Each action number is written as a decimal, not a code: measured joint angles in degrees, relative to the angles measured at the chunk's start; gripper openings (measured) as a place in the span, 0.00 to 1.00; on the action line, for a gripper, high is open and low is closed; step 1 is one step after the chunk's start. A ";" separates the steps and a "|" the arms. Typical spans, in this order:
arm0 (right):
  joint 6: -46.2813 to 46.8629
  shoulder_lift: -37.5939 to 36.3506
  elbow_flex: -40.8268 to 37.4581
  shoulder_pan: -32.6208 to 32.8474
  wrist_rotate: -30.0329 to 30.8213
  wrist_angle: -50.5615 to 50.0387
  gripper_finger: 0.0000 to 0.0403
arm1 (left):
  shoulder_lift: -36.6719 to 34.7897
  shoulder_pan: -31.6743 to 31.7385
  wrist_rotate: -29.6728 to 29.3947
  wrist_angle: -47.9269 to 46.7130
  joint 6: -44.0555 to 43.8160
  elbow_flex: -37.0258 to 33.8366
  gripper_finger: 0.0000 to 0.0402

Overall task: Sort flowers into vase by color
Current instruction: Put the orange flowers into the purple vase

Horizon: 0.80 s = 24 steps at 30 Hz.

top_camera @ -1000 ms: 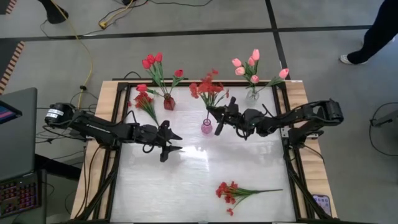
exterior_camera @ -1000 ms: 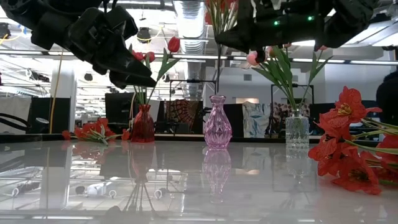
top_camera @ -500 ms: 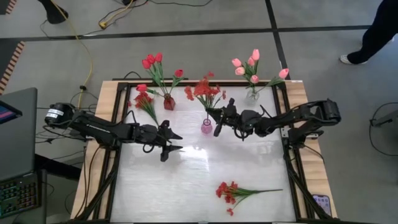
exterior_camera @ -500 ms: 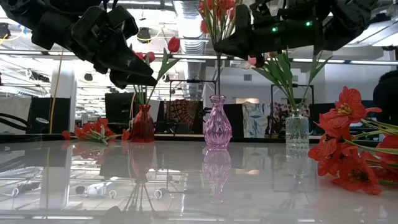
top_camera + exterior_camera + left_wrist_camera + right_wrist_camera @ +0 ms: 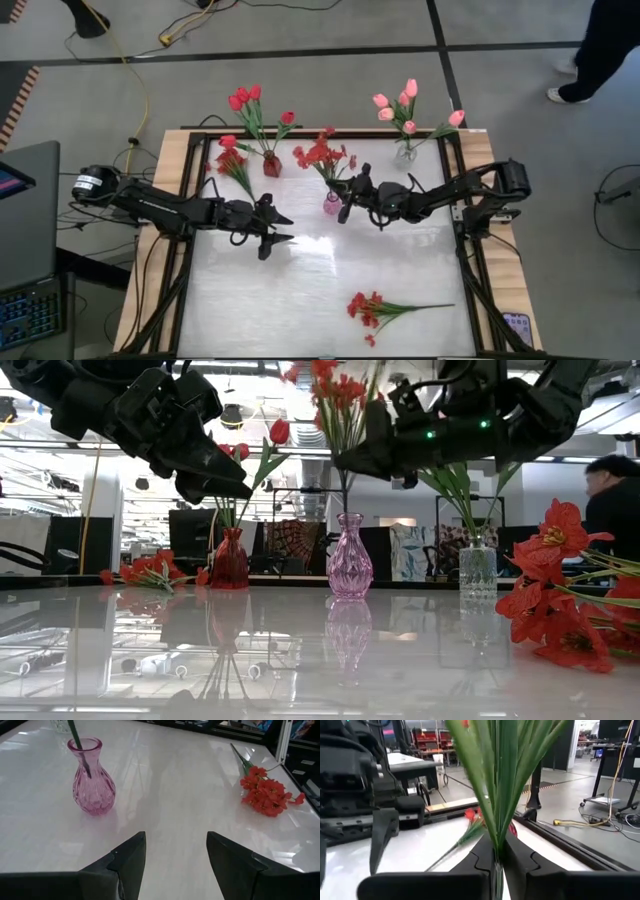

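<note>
The right tool [image 5: 344, 202] is clenched on the stem of a red bunch [image 5: 320, 155] whose end stands already in the mouth of the pink vase [image 5: 332, 204]. This vase is narrow and light, I think, so a sideways push on the stem could tip it, or a release while the stem is shallow could let the top-heavy bunch fall out. The left tool [image 5: 280, 228] waits spread apart, just beside. One more red bunch [image 5: 366, 306] lies at the near side of the glossy white surface [image 5: 300, 290]. Far behind, a person [image 5: 612, 495] passes in the room.
</note>
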 joint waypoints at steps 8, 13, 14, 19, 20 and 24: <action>-0.24 -1.74 0.00 0.00 0.00 -5.94 0.17 | 0.00 0.04 0.00 0.61 -0.01 0.00 0.49; -0.20 -3.89 0.00 0.00 -0.04 -10.98 0.22 | 0.00 0.04 0.00 1.73 0.00 0.00 0.49; -0.18 -4.24 0.00 0.00 -0.04 -12.05 0.23 | 0.00 0.04 0.00 1.74 0.01 0.00 0.49; 0.04 -6.52 0.00 0.00 -0.24 -15.13 0.36 | 0.00 0.04 -0.04 1.70 -0.92 0.00 0.49; 0.04 -7.10 0.00 0.00 -0.28 -16.07 0.39 | 0.00 0.04 -0.05 1.70 -1.05 0.00 0.49; 1.65 -9.70 0.00 -0.01 -2.00 -21.12 0.53 | 0.00 0.04 -0.07 1.68 -1.78 0.00 0.49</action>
